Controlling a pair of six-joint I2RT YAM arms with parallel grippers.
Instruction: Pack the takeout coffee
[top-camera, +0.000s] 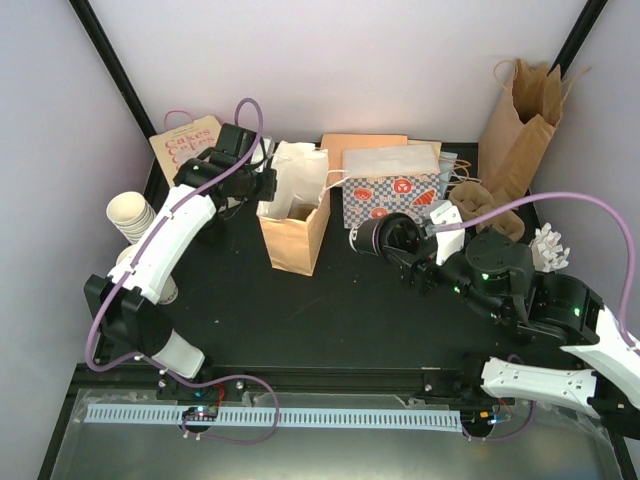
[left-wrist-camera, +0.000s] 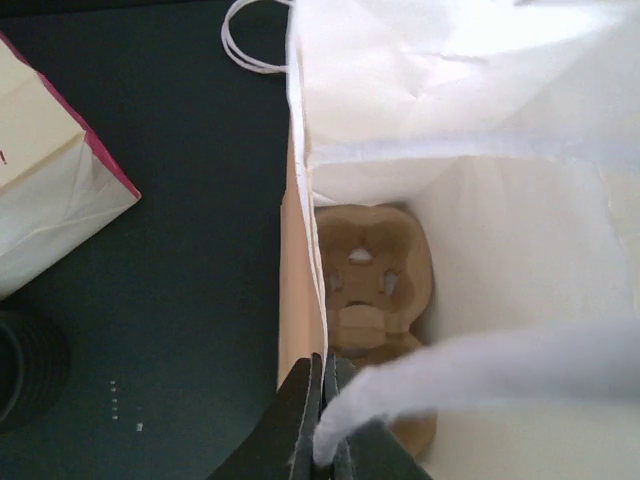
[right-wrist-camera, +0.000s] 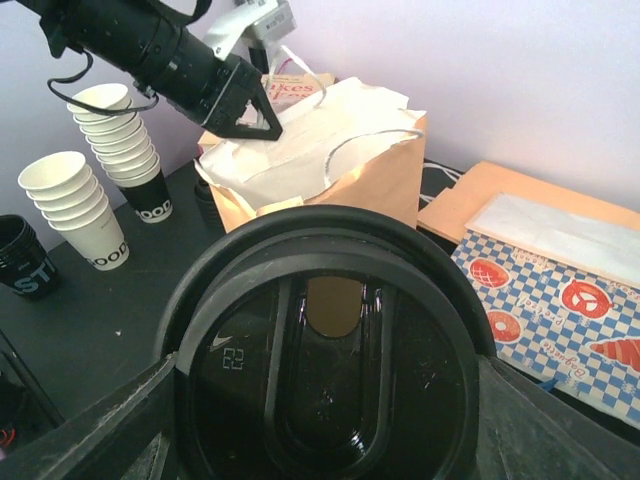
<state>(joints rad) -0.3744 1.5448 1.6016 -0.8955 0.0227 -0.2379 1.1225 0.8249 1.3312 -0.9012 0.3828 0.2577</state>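
Observation:
The takeout coffee (top-camera: 378, 237) lies tipped sideways in my right gripper (top-camera: 400, 240), its black lid (right-wrist-camera: 330, 360) facing away from the brown paper bag (top-camera: 295, 222). That lid fills the right wrist view, with a finger pressed on each side of it; the cup body is hidden. My left gripper (left-wrist-camera: 325, 425) is shut on the bag's left rim (top-camera: 262, 190). The bag stands open, and a brown cardboard cup carrier (left-wrist-camera: 370, 275) lies at its bottom.
Stacks of lidless cream cups (top-camera: 130, 215) (right-wrist-camera: 75, 205) stand at the left. A donut-patterned bag (top-camera: 390, 195) lies right of the open bag, a tall brown bag (top-camera: 520, 120) stands back right, and a "Cakes" bag (top-camera: 185, 140) back left.

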